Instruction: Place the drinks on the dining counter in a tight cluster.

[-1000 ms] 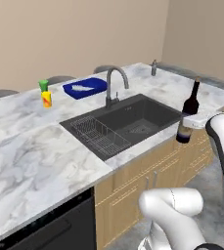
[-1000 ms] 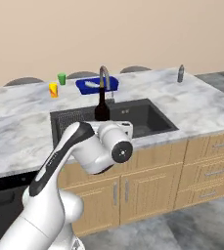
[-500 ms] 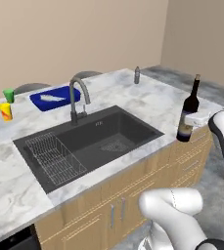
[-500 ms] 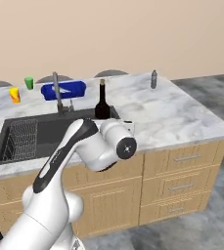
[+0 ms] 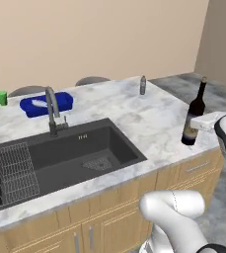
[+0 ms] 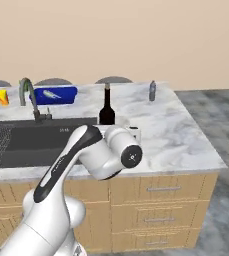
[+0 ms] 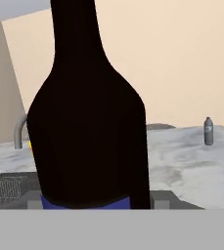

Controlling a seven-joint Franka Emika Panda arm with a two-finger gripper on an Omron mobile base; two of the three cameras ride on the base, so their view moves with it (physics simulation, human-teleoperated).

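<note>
currently gripper point(image 5: 199, 122) clamps wine bottle point(image 5: 194, 116) upright nr counter point(image 5: 149, 118) front edge; should carry it level twd grey bottle point(image 5: 142, 85) at far edge, w/o tipping.

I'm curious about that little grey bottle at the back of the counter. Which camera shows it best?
The right base view: the small grey bottle stands unobstructed near the marble counter's far edge. The left base view shows it smaller and farther off; the hand view shows it beside the looming wine bottle.
</note>
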